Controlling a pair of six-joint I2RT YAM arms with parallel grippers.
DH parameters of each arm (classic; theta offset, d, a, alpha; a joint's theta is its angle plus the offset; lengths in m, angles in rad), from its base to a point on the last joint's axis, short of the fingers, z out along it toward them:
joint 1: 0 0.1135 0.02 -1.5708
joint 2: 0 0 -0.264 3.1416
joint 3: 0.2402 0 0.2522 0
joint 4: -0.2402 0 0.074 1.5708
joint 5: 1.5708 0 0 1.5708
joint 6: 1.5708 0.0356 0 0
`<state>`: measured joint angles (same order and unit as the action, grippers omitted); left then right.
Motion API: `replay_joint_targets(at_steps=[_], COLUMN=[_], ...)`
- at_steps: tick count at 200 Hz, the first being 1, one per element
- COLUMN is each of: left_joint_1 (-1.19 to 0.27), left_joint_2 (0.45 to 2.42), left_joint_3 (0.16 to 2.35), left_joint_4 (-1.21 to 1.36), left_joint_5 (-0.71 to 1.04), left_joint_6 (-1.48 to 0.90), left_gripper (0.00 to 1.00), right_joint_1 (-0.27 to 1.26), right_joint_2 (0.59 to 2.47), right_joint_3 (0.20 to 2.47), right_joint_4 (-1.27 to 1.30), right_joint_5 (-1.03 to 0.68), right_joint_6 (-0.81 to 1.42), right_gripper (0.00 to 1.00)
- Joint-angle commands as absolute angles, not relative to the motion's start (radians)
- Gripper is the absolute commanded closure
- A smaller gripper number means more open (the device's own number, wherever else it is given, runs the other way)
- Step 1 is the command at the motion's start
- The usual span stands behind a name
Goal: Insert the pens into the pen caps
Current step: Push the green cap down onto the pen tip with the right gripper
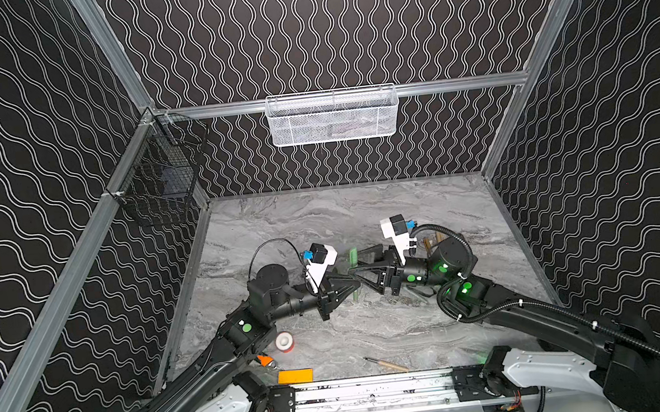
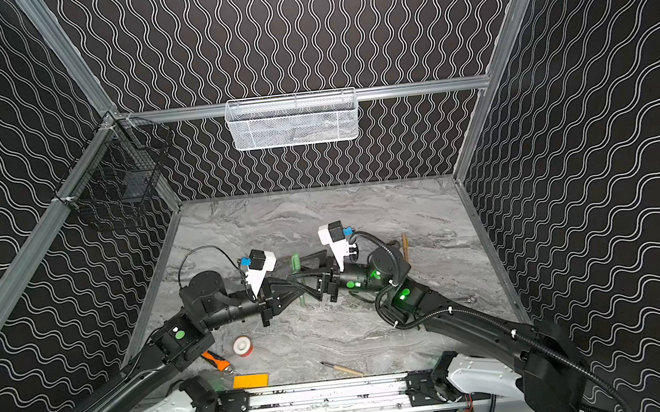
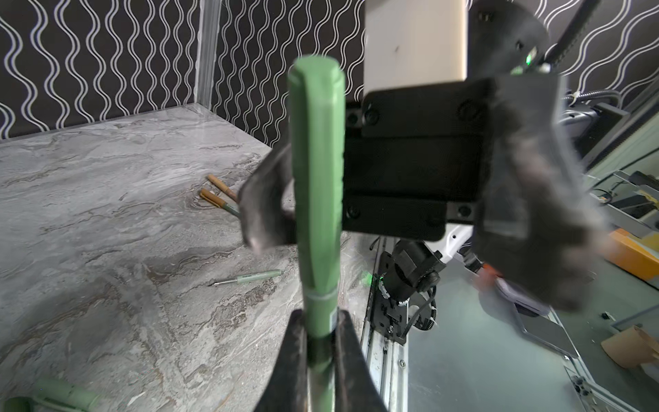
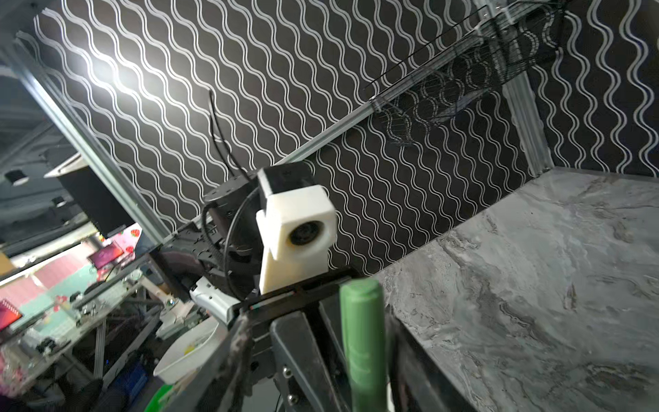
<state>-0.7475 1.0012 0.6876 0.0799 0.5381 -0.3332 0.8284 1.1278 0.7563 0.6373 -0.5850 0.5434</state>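
Baskets hang on the walls: a white mesh basket (image 1: 333, 131) at the back and a black wire basket (image 1: 159, 183) on the left, and I cannot make out what either holds. My left hand (image 3: 321, 317) clamps a green pen (image 3: 321, 310) above the bench (image 3: 107, 214), its cap (image 3: 315, 160) on. My right hand (image 1: 355, 263) stands wide around that cap.

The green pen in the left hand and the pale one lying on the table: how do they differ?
The green pen is clamped in the left hand, off the table; the pale pen lies flat on it, untouched. The green pen wears a cap; the pale pen's thin tip is bare. Both are slim and green.
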Motion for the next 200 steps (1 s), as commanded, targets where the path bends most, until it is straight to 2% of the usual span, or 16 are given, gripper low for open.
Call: replay_joint_targets(at_steps=[1,44,98,145,173,200], left_joint_1=[-0.748,-0.747,-0.747,-0.747,-0.747,-0.746], left_joint_2=[1.006,1.0,1.014,1.014,1.008,1.005], left_joint_3=[0.694,0.699,0.698,0.699,0.702,0.715], left_joint_4=[0.122,0.107,0.116,0.115,0.11,0.115], left_joint_5=[0.579,0.594,0.603,0.596,0.578,0.555], left_joint_6=[-0.314,-0.307,-0.31,-0.307,-0.301,-0.292], left_gripper=[1.0,1.0,1.0,1.0,1.0,1.0], right_joint_1=[0.809,0.719,0.713,0.713,0.713,0.718], right_joint_2=[1.122,1.139,1.178,1.19,1.194,1.193], right_joint_3=[0.794,0.796,0.817,0.825,0.818,0.797], right_joint_4=[0.517,0.578,0.627,0.625,0.613,0.609], right_joint_5=[-0.64,-0.737,-0.825,-0.853,-0.86,-0.847], right_joint_6=[0.477,0.528,0.544,0.542,0.545,0.554], right_gripper=[0.39,0.54,0.58,0.81,0.91,0.96])
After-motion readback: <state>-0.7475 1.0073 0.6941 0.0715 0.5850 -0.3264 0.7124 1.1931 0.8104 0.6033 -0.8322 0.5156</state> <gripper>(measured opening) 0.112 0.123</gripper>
